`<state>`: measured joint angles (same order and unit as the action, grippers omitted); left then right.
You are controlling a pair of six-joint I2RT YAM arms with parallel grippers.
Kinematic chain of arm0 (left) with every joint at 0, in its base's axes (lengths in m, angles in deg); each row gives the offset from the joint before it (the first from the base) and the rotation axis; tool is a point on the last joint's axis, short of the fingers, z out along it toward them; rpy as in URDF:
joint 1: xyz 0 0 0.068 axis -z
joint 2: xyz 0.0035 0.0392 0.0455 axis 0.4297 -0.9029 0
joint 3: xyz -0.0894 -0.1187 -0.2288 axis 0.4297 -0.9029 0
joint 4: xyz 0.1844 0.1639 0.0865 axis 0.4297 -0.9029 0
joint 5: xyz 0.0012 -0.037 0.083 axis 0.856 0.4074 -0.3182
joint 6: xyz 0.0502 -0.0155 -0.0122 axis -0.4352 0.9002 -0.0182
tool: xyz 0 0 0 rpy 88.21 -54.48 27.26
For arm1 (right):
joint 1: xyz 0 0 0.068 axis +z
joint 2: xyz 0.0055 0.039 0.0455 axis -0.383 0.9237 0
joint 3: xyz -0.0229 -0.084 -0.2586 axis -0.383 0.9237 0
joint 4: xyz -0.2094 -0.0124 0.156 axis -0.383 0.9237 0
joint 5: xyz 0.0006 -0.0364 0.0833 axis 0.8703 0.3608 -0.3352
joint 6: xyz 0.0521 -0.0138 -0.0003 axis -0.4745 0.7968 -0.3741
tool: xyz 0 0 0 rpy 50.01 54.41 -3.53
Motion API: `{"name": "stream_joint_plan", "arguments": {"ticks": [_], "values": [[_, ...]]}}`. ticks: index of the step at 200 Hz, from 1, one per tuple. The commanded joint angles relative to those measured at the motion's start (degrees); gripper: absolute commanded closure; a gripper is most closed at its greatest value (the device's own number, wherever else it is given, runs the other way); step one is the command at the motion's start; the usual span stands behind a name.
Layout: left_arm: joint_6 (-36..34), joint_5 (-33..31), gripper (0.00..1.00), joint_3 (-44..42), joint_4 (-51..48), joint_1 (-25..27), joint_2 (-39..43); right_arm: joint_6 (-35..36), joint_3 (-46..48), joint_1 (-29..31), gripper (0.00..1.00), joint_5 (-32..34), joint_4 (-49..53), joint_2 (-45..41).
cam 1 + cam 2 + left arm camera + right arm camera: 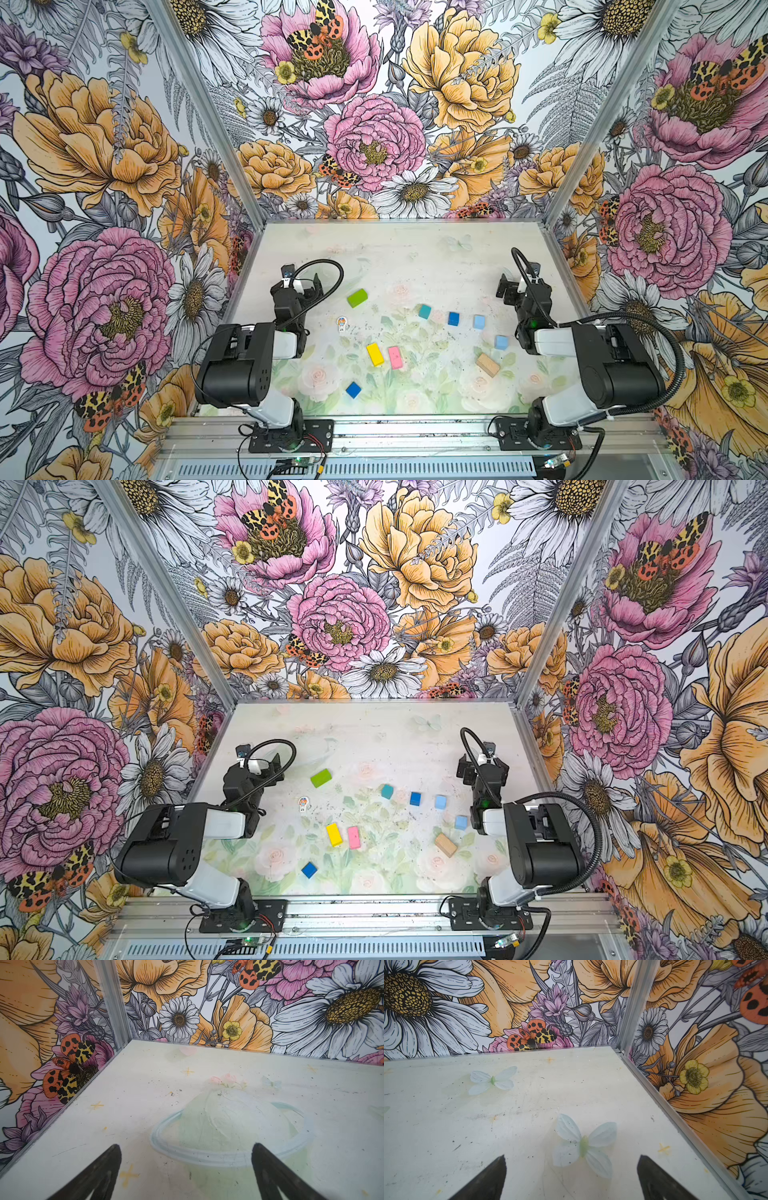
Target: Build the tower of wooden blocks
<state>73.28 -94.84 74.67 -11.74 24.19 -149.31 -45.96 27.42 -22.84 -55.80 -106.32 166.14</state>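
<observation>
Closest to the front sits one dark blue cube [353, 390]. Behind it the yellow brick [375, 354] and pink brick [395, 358] lie side by side, with the tan brick [488, 365] off to the right. The green brick [357, 298] lies near the left jaws. They all lie flat on the tabletop [415, 257]. Left jaws and right jaws gape wide, holding nothing.
</observation>
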Motion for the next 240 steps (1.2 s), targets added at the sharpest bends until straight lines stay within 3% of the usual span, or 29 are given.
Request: {"name": "stream_joint_plan", "arguments": {"ticks": [1,130,191,240], "values": [[0.39,-0.2,0.01,0.56,0.79,0.27,0.4,0.65,0.05,0.17,0.0,-0.21,-1.41,0.27],[-0.73,-2.23,0.01,0.8,0.38,1.69,0.44,0.67,0.06,0.21,0.0,-0.19,-1.48,0.22],[0.45,2.89,0.01,0.63,0.56,-0.65,0.4,0.66,0.08,0.16,0.0,-0.2,-1.48,0.18],[-0.22,2.33,0.01,1.07,-0.24,0.0,0.44,0.61,0.01,0.07,0.0,-0.46,-1.19,0.25]]}}
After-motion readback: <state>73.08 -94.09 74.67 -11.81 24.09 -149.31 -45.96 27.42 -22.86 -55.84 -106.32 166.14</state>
